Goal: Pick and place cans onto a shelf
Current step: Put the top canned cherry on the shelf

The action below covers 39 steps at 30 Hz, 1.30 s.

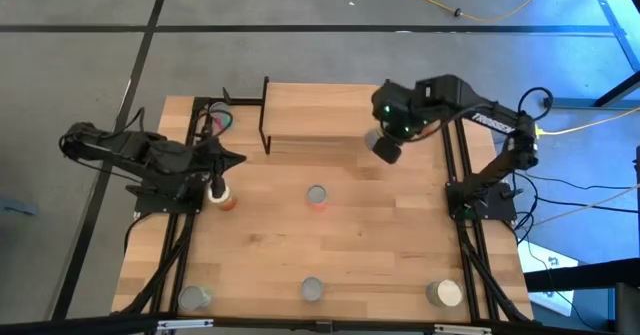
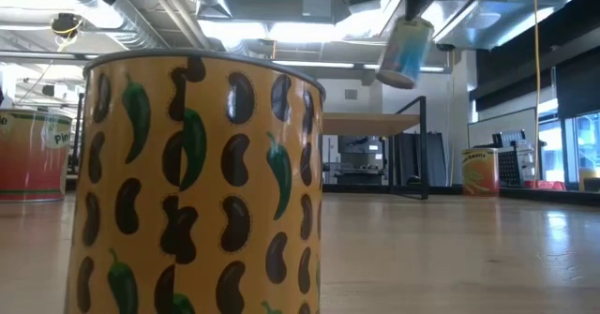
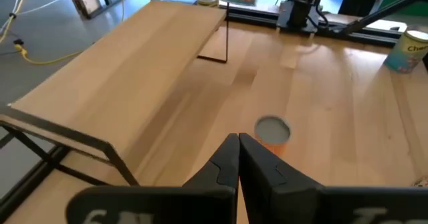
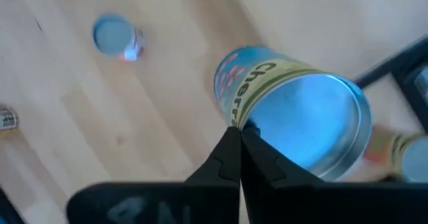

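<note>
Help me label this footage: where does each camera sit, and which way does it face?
High view: above the table, looking straight down; both arms show, shelf at the far edge.
Low view: at tabletop height, behind a bean-patterned can, looking level across; the blue-labelled can hangs overhead.
Left wrist view: behind the shut left gripper, facing the shelf and a centre can.
Right wrist view: behind the right gripper, pinching the blue-labelled can's rim.
Shared: both wrist views catch the centre can.

The yellow bean can point(image 2: 197, 183) fills my low view, its base cut off, hiding the surface point(image 2: 450, 248) behind.
</note>
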{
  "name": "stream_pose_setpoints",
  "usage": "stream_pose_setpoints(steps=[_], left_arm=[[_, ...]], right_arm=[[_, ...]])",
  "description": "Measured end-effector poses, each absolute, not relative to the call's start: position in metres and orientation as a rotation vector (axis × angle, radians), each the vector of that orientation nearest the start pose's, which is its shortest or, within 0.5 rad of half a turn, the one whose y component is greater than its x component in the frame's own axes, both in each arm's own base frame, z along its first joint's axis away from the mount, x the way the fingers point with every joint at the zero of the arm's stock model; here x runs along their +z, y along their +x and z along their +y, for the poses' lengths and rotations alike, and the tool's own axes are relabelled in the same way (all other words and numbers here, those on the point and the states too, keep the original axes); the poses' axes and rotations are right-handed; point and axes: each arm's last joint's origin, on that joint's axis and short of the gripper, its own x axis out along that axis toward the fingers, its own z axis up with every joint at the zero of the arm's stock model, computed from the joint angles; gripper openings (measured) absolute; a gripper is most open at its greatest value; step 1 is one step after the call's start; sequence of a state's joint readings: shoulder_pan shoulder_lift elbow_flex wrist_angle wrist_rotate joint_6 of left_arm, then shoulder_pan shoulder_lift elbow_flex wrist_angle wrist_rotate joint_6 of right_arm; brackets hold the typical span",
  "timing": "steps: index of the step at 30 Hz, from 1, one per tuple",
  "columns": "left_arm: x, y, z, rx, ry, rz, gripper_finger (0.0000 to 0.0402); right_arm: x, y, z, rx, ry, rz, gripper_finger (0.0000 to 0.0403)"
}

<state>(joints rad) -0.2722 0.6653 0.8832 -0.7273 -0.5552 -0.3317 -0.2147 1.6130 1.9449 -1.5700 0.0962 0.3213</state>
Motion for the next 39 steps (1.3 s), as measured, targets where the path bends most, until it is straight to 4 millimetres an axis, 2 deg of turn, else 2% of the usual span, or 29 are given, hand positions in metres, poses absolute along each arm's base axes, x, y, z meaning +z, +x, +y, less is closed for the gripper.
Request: stream_pose_setpoints(steps=[8, 14, 19, 24, 34, 39], left_arm=[[0.334, 0.127, -0.020, 0.362, -0.140, 0.437, 0.0000], [0.333, 0.129, -0.020, 0.370, -0.169, 0.437, 0.0000], [0.333, 0.129, -0.020, 0.372, -0.178, 0.435, 0.0000], [0.333, 0.129, -0.020, 0.373, -0.180, 0.434, 0.0000], [0.333, 0.129, -0.020, 0.373, -0.180, 0.434, 0.0000], [0.333, 0.129, -0.020, 0.372, -0.180, 0.434, 0.0000]], right_arm=[[0.416, 0.291, -0.110, -0.464, 0.256, 1.181, 0.0000], [0.407, 0.309, -0.148, -0.475, 0.216, 1.202, 0.0000], [0.392, 0.319, -0.170, -0.496, 0.236, 1.243, 0.0000], [0.382, 0.323, -0.178, -0.484, 0.259, 1.271, 0.0000], [0.382, 0.323, -0.177, -0.460, 0.284, 1.261, 0.0000], [0.382, 0.323, -0.177, -0.463, 0.293, 1.258, 0.0019]])
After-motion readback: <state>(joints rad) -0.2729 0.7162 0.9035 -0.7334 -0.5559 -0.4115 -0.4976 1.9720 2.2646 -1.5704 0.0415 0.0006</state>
